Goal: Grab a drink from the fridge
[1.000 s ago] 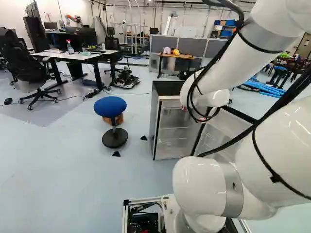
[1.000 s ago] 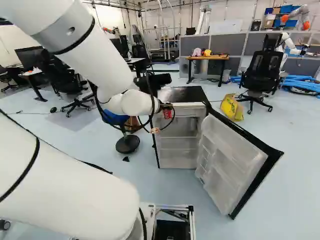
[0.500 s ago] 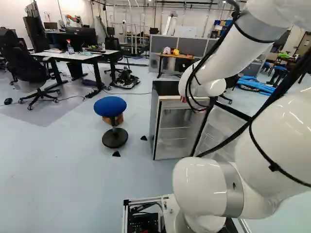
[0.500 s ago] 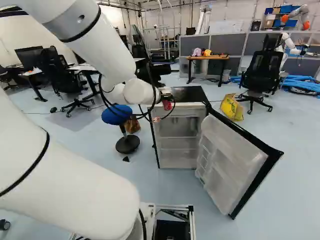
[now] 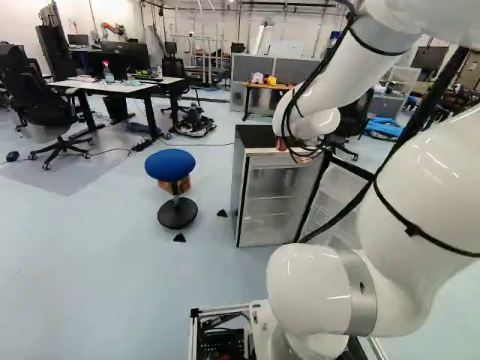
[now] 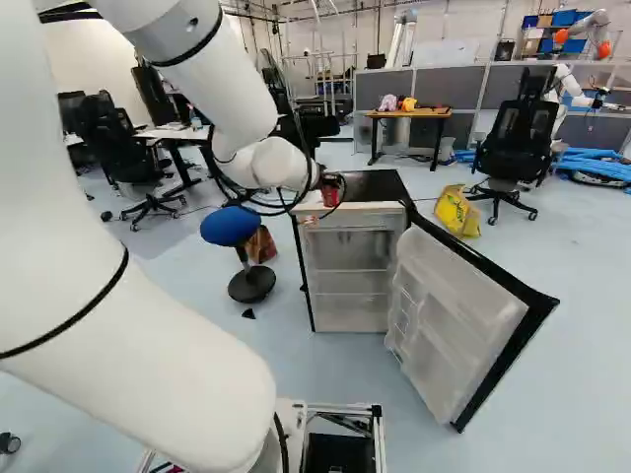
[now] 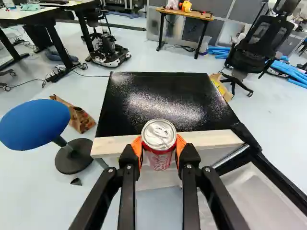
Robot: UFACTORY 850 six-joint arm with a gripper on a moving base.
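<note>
In the right base view my gripper is partly hidden by the wrist and cables, near the front edge of the fridge top. The wrist view shows the gripper shut on a red can with a silver lid, orange pads pressing it from both sides. The can is upright and overlaps the pale front edge of the fridge. In the right base view, the can shows as a small red patch before the top front edge of the fridge. The fridge stands open, with pale shelves inside.
The open fridge door juts out to the right of the cabinet. A blue stool and a brown bag are left of it. Behind are a yellow bag, a wooden desk and an office chair. Another robot stands farther back.
My arm has lifted the can, held in the gripper, from in front of the fridge's upper opening to about its top edge. The base, fridge and door have not moved.
</note>
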